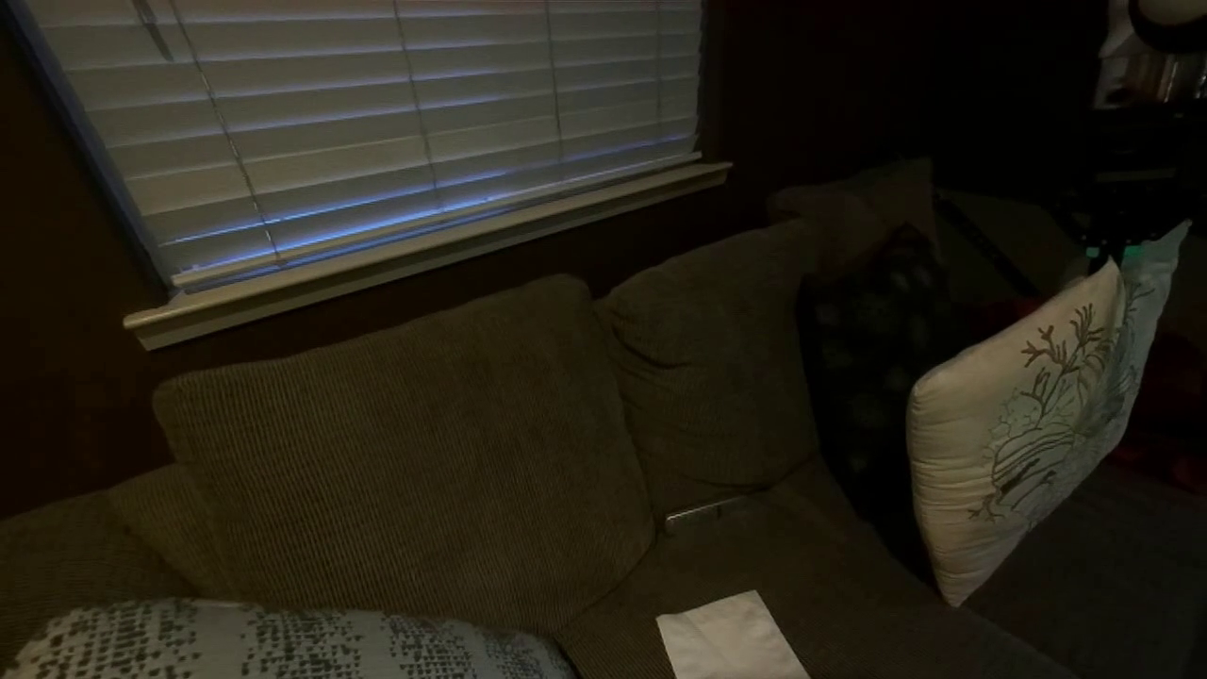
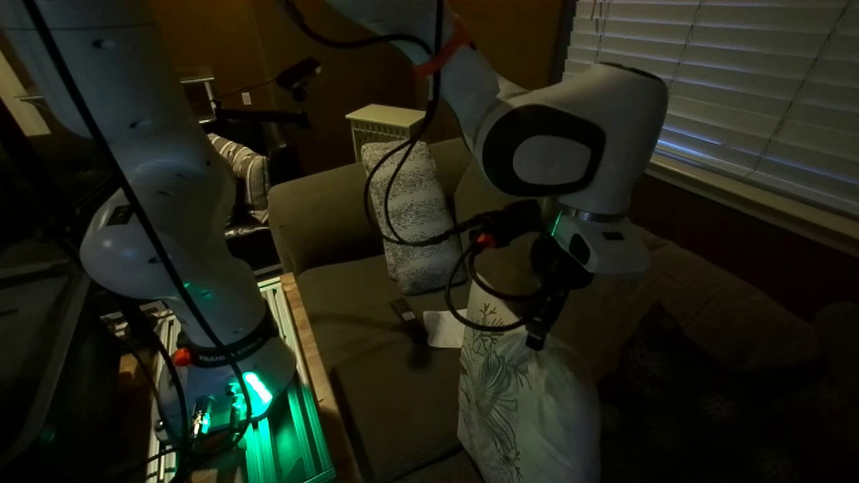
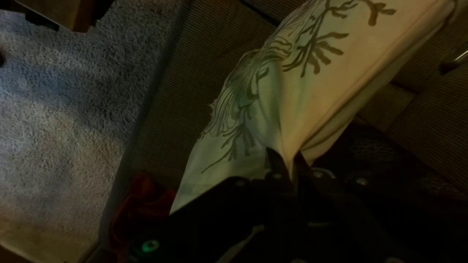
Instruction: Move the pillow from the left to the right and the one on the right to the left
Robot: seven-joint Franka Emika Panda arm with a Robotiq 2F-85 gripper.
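At the right side of an exterior view, the pincer (image 1: 1113,256) holds the white pillow (image 1: 1037,443) near its top. I can't tell if the pillow's bottom touches the couch (image 1: 424,453). Just behind it is a dark pillow (image 1: 872,387). The spotty gray pillow (image 1: 283,651) is well apart, at the bottom left, and a sheet of paper (image 1: 731,637) lies between it and the white pillow. In an exterior view, the robot arm (image 2: 564,141) bends down over the couch, and the spotty gray pillow stands tilted by the armrest (image 2: 319,225). In the wrist view, the pincer pinches a fold of the white pillow's cloth
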